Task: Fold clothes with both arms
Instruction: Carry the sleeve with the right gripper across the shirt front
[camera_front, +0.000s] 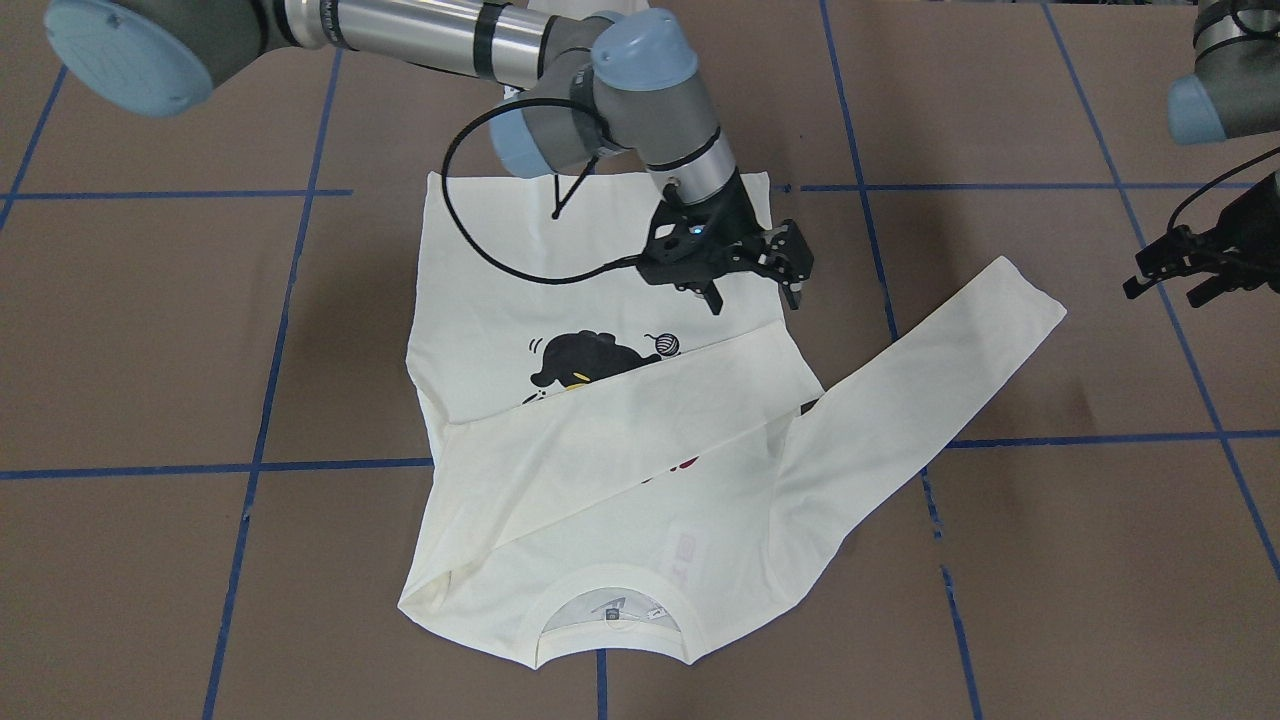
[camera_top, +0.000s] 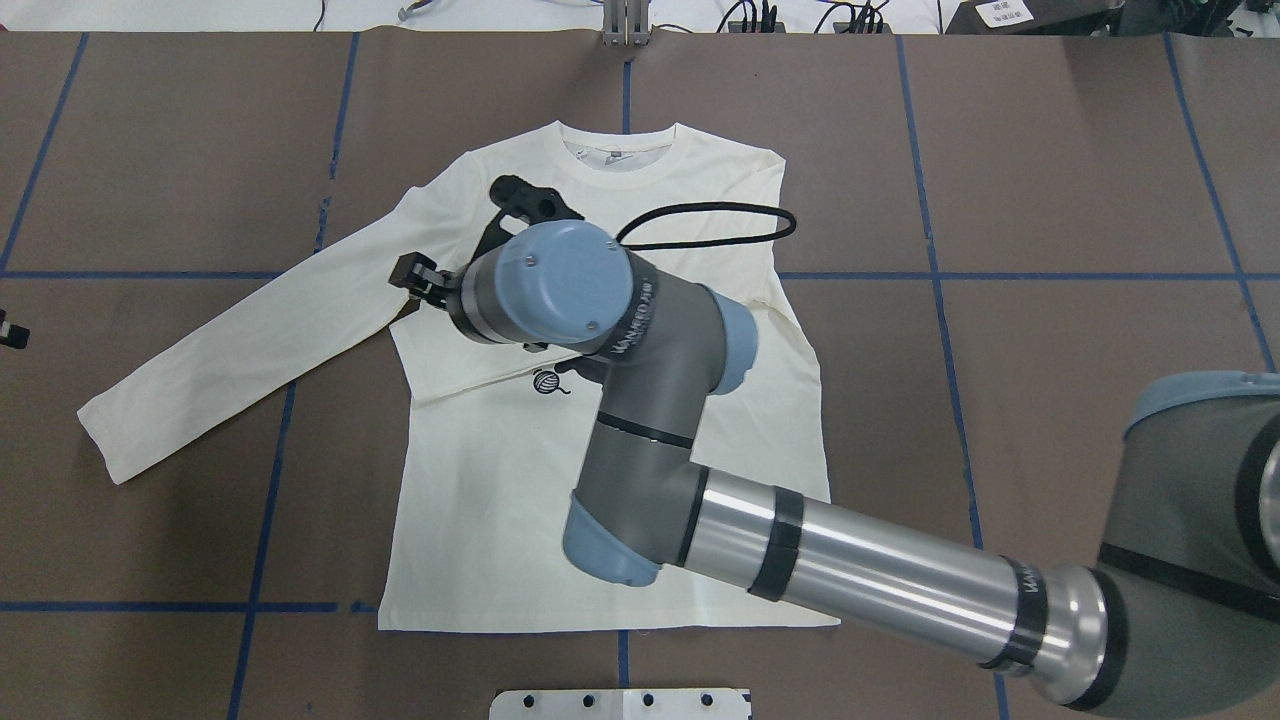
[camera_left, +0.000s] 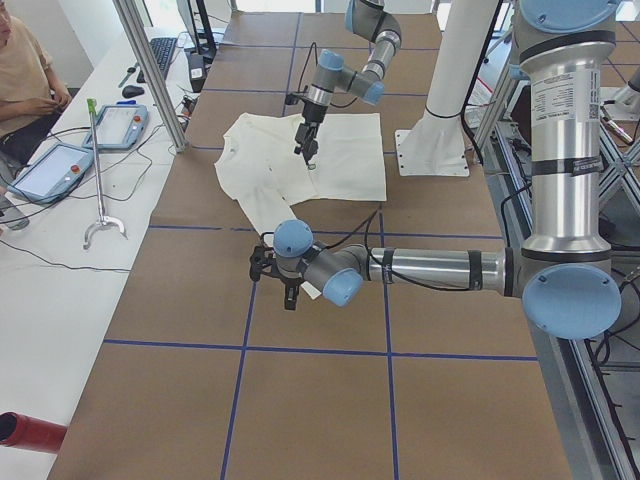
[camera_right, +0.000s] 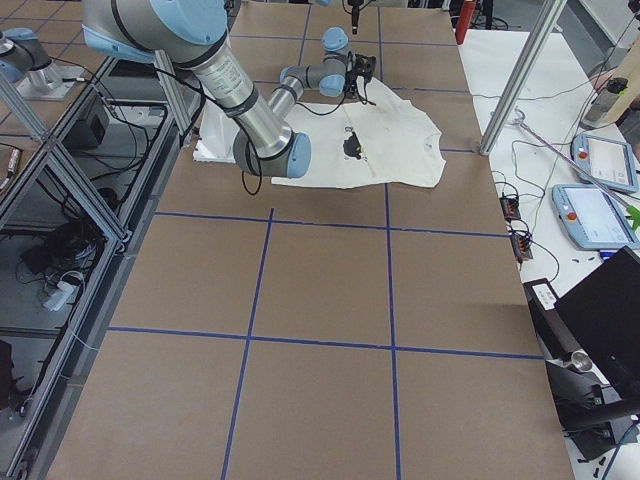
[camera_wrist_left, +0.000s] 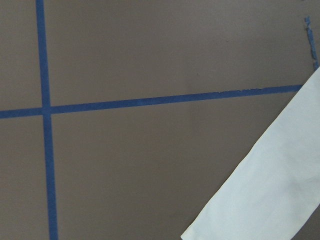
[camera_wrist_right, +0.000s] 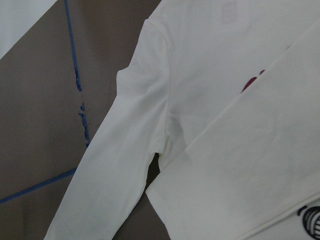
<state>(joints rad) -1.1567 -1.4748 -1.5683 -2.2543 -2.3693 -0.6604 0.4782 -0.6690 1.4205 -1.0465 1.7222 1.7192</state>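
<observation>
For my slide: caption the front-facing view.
Right gripper open over the shirt, one sleeve folded across; left gripper beside the outstretched sleeve.

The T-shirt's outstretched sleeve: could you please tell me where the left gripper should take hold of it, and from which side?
Probably the cuff, from above on the robot's left. The sleeve lies flat and straight, its cuff clear of the shirt's body and nearest the open left gripper; pinch its end edge.
</observation>
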